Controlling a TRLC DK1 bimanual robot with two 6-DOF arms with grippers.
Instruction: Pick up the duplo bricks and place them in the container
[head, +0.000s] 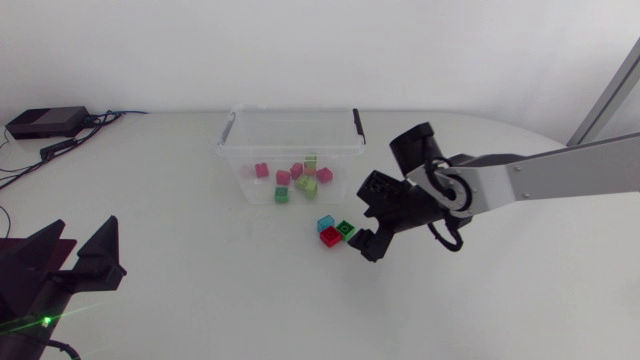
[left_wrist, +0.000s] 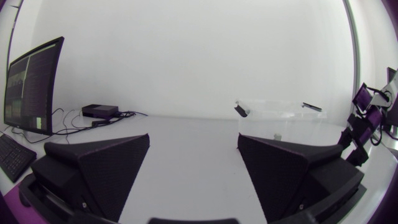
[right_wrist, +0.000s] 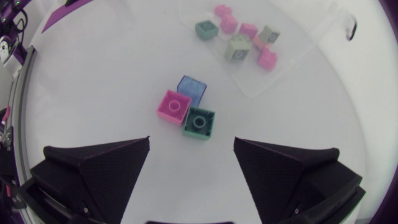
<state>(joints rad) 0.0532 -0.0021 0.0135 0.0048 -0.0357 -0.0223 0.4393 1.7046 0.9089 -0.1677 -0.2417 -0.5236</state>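
Observation:
Three duplo bricks lie in a tight cluster on the table in front of the clear container (head: 232, 160): a blue one (head: 326, 223), a red one (head: 331, 237) and a green one (head: 346, 229). My right gripper (head: 365, 241) hovers just right of them. In the right wrist view it is open (right_wrist: 191, 169), with nothing between its fingers, and the pink-red brick (right_wrist: 173, 106), blue brick (right_wrist: 191, 88) and green brick (right_wrist: 199, 122) lie just ahead of it. Several bricks lie inside the container (right_wrist: 298, 59). My left gripper (left_wrist: 193, 168) is open and empty at the table's near left (head: 75, 262).
A black box with cables (head: 45, 122) sits at the far left of the table. The container (left_wrist: 280, 118) has black clips on its rim. Bare white table lies between my left gripper and the bricks.

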